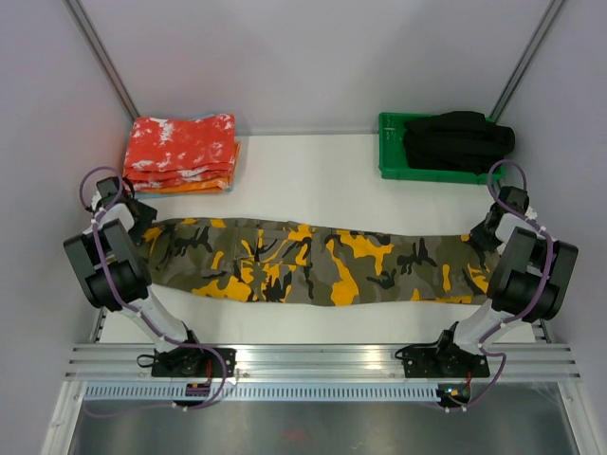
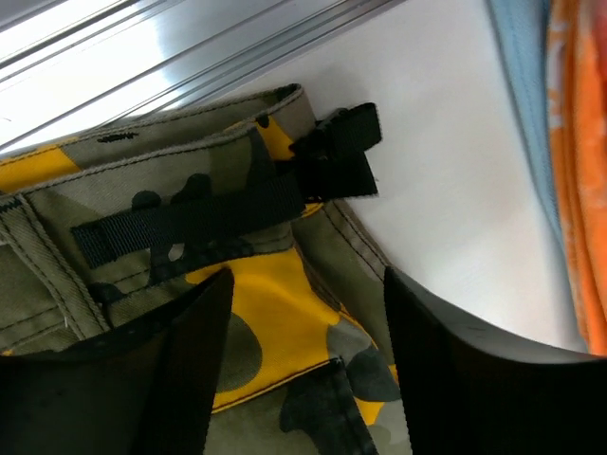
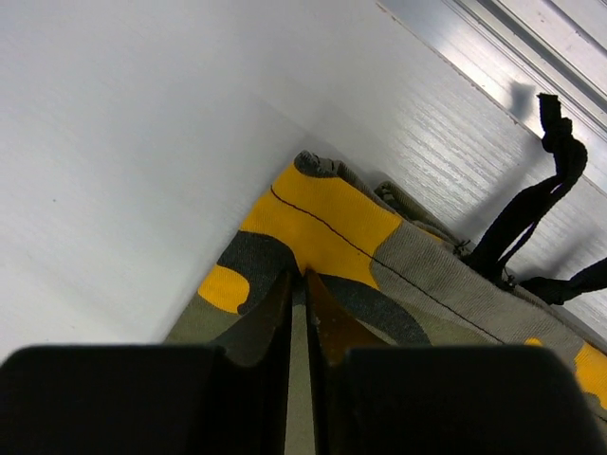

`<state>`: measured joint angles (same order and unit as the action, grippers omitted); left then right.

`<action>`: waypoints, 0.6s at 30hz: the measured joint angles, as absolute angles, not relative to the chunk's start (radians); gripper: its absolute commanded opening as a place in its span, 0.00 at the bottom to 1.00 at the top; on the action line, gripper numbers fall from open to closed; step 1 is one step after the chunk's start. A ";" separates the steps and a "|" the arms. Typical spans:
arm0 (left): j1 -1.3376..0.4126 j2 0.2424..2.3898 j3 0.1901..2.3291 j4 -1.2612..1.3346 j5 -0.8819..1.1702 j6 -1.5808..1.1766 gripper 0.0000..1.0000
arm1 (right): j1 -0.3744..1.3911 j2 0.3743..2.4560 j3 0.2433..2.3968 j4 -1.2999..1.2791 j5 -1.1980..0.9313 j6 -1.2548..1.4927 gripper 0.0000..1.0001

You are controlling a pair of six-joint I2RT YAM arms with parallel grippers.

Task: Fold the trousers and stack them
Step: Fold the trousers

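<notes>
While the right jaws pinch the long olive-and-yellow camouflage cloth trousers [image 1: 313,261] at 3 o'clock, the left jaws at 9 o'clock gape empty; lifting one-sided could skew them.

The left arm [image 1: 106,265] and right arm [image 1: 531,275] have black joints, white links, purple cables [image 1: 99,171], black pincer fingers [image 2: 142,379].

Bright, even overhead light; soft shadows, sharp top view.
Glare whitens the aluminium rail [image 2: 142,57] and tabletop [image 3: 142,142]; left pincer fingers [image 2: 171,379] black and blurred up close; faint shadow hugs the trousers [image 3: 322,213] edge.
</notes>
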<state>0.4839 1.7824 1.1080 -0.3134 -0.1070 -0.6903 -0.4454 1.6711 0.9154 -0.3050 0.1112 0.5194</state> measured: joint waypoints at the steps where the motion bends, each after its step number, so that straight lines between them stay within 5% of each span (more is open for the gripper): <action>1: 0.484 1.776 1.108 -0.314 -0.103 -0.683 0.77 | -0.445 1.671 0.915 -0.304 0.110 0.520 0.10; 4: 0.481 1.732 1.115 -0.331 -0.091 -0.667 0.92 | -0.447 1.671 0.918 -0.305 0.104 0.518 0.11; 7: 0.477 1.652 1.147 -0.358 -0.060 -0.634 0.95 | -0.450 1.671 0.926 -0.310 0.083 0.513 0.31; 8: 0.474 1.614 1.159 -0.366 -0.050 -0.623 0.95 | -0.451 1.671 0.934 -0.314 0.068 0.509 0.47; 11: 0.450 1.472 1.173 -0.382 -0.042 -0.598 0.96 | -0.452 1.654 0.963 -0.318 0.000 0.501 0.73; 18: 0.343 1.121 1.076 -0.472 -0.044 -0.594 0.99 | -0.448 1.398 0.959 -0.317 -0.097 0.536 0.93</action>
<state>0.3428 1.1213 1.0756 -0.4725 -0.0441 -0.5941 -0.4480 1.3983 0.9592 -0.3172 -0.0975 0.5362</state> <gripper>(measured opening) 0.966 0.903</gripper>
